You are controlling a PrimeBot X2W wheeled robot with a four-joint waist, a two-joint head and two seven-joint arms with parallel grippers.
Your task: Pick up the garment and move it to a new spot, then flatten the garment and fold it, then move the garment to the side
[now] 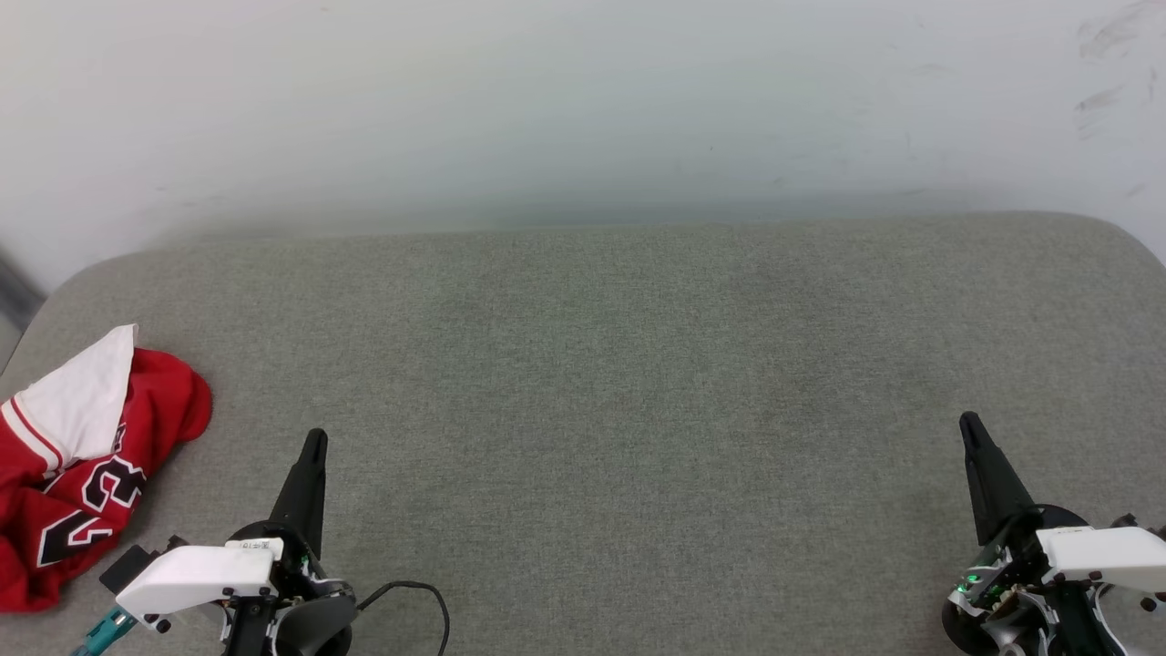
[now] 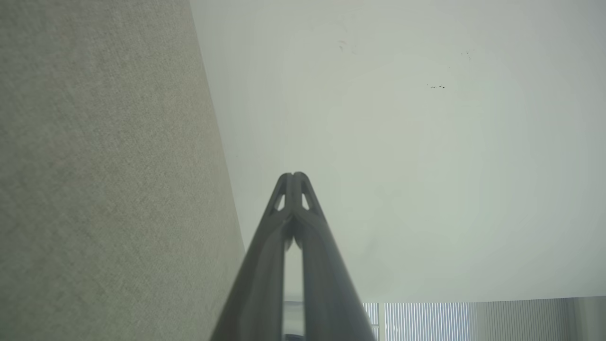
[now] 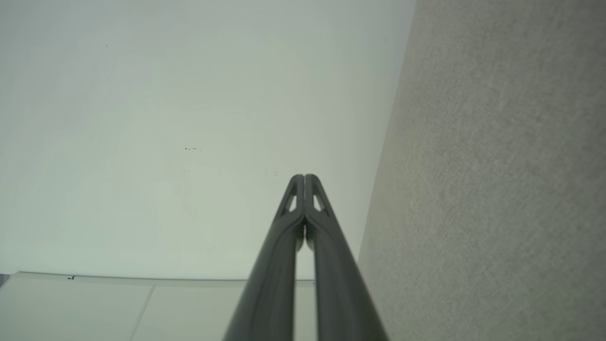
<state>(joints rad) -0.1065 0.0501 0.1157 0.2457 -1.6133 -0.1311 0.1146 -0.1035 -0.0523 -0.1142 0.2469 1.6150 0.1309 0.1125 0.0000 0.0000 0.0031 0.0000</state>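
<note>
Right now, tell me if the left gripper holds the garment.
No, the left gripper is shut and empty, with the garment crumpled to its left.

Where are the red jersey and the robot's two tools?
red jersey [image 1: 68,501]: head view, crumpled front by the number.
left tool [image 1: 314,439]: head view, its shut tip.
right tool [image 1: 968,423]: head view, its shut tip.
</note>
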